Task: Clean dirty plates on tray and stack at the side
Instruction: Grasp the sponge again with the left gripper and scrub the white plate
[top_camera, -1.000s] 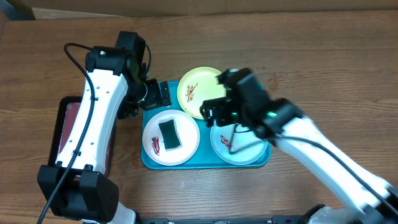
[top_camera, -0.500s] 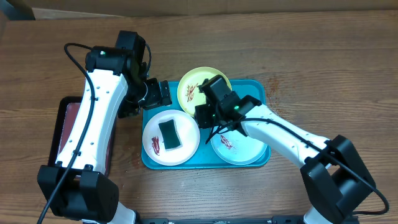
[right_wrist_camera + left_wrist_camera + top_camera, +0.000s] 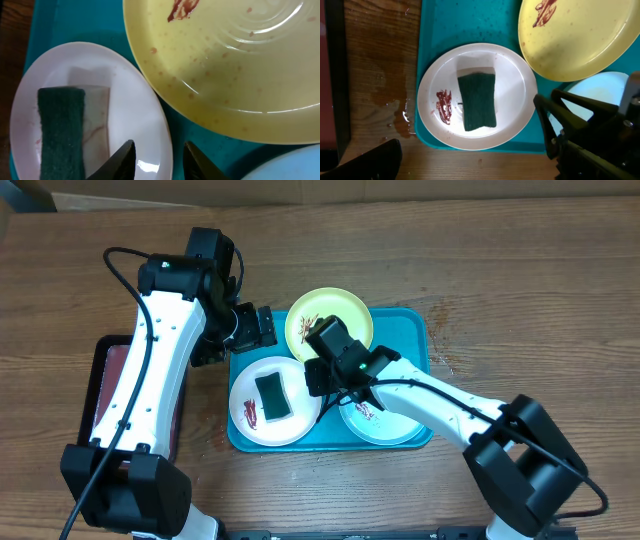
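Three plates lie on the teal tray. The white plate at the left carries a dark green sponge and a red smear. The yellow-green plate leans over the tray's back, and the pale mint plate is at the right. My right gripper straddles the white plate's right rim, jaws narrowed, with a gap still showing on each side of the rim. My left gripper hangs wide open off the tray's left side, holding nothing.
A dark red, black-rimmed tray lies left of the teal one, under the left arm. Wet patches mark the wood beside the teal tray. A black cable loops off the left arm.
My right arm has swung left from above the mint plate to the white plate's right rim, and its jaws have narrowed. The left arm has stayed put.
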`<state>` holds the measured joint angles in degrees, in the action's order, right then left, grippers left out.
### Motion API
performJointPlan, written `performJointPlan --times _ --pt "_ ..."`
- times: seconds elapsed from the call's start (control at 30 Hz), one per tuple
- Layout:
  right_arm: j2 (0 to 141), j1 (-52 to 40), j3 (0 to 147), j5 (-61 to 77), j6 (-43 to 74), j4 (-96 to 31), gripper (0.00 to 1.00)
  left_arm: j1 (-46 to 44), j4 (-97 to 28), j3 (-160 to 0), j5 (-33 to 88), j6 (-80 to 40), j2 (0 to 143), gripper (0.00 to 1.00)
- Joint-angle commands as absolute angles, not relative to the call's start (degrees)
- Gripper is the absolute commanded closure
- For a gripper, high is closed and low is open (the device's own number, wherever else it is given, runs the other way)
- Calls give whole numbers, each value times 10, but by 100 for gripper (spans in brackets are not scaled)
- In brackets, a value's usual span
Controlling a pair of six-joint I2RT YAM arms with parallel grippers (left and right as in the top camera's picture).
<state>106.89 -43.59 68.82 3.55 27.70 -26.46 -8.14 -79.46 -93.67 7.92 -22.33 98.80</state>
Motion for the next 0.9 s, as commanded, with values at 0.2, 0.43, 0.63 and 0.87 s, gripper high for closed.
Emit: performJointPlan --times 0.2,0.43,0.63,0.87 --pt "1120 -439 682 31 286 -256 65 -84 -792 -938 83 -227 997 0" --pt "1120 -439 682 31 285 -266 78 -84 -811 -938 66 -194 997 2" --pt "1120 -439 682 31 285 -267 89 -84 -821 -901 76 -177 997 0" --pt "1120 -439 682 31 286 -267 90 -84 -754 -780 150 -139 997 5"
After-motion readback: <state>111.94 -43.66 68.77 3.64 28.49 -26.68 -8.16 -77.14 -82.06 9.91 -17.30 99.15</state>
